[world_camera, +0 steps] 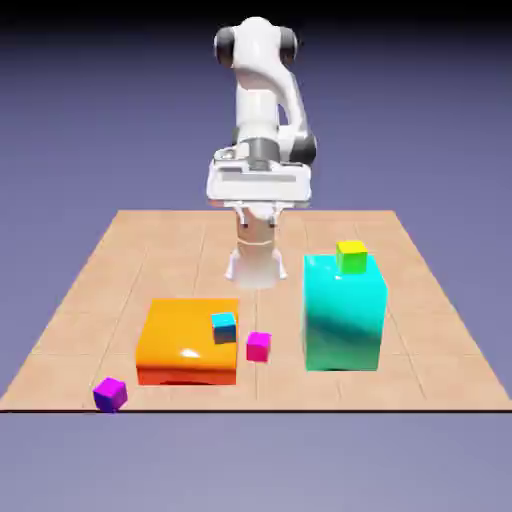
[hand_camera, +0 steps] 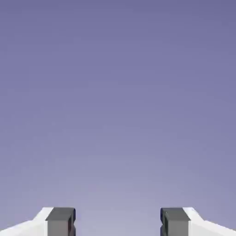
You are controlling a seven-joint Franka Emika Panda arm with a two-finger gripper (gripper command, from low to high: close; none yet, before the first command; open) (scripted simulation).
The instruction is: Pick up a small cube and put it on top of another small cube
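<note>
Pincer (hand_camera: 118,223) wide, empty; your purple small cube (world_camera: 110,394) looks rigid, probably light: grip opposite flat sides.

Purple cube (world_camera: 110,394) apart from yellow cube (world_camera: 351,256)

Bare table surrounds purple cube (world_camera: 110,394); orange block (world_camera: 188,341) stands nearby.

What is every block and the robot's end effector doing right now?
end effector: open, holding nothing.
purple cube: on the table, near the front edge.
yellow cube: on top of the big cyan block.
small blue cube: on the orange block.
pink cube: on the table.
</note>
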